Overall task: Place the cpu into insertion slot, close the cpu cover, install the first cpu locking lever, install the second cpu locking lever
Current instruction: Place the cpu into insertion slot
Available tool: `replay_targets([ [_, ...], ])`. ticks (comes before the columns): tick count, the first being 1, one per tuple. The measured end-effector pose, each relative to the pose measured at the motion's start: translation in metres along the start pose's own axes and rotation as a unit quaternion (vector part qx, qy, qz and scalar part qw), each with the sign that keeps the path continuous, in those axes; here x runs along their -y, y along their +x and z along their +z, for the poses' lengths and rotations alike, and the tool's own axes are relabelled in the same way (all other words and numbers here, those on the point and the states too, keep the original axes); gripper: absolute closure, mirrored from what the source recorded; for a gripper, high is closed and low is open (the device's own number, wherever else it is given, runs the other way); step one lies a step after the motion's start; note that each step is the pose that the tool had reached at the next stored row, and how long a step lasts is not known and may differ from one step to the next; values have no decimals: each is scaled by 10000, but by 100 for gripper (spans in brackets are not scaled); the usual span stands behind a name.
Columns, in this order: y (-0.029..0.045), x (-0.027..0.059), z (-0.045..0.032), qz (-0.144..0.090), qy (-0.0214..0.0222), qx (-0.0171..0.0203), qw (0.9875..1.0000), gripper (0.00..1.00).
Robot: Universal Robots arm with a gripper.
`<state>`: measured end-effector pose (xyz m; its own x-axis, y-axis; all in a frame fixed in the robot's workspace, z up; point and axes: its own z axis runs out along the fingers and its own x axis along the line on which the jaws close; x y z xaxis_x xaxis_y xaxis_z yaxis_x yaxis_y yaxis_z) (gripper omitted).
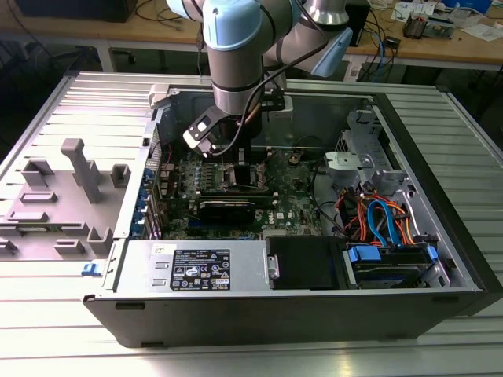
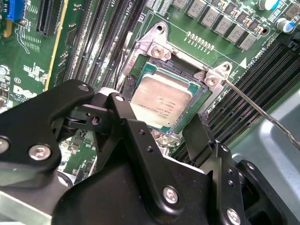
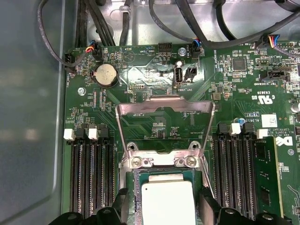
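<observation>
The small flat silver-grey metal cpu [image 3: 168, 202] is shown seated in the silver-rimmed square insertion slot [image 2: 154, 49] of the green circuit board [image 3: 225, 93], with the thin silver windowed cpu cover [image 3: 136, 107] raised open and the jaws of the black gripper [image 3: 164, 192] held apart astride the chip.

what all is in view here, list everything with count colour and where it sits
computer case: one, dark grey, open on ribbed metal table
cpu: one, silver-grey, lying in insertion slot
insertion slot: one, silver-rimmed, on green board
cpu cover: one, silver, standing open at slot's edge
memory slots: two banks, black, flanking the slot
coin battery: one, silver, on board beyond cover
fixture: one, grey, exterior view's left of case
cables: several, orange and blue, exterior view's right inside case
gripper: one, black, open astride the cpu
arm: one, pale blue, above case
</observation>
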<state>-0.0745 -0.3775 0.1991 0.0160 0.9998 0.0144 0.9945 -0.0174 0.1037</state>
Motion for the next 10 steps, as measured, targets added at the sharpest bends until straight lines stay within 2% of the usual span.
replay_targets([
  [4,0,1,0,-74,0,14,10000,31],
  [5,0,1,0,-83,0,13,10000,32],
  [7,0,1,-1,-86,1,14,10000,45],
  [10,0,1,0,-86,1,13,10000,46],
])
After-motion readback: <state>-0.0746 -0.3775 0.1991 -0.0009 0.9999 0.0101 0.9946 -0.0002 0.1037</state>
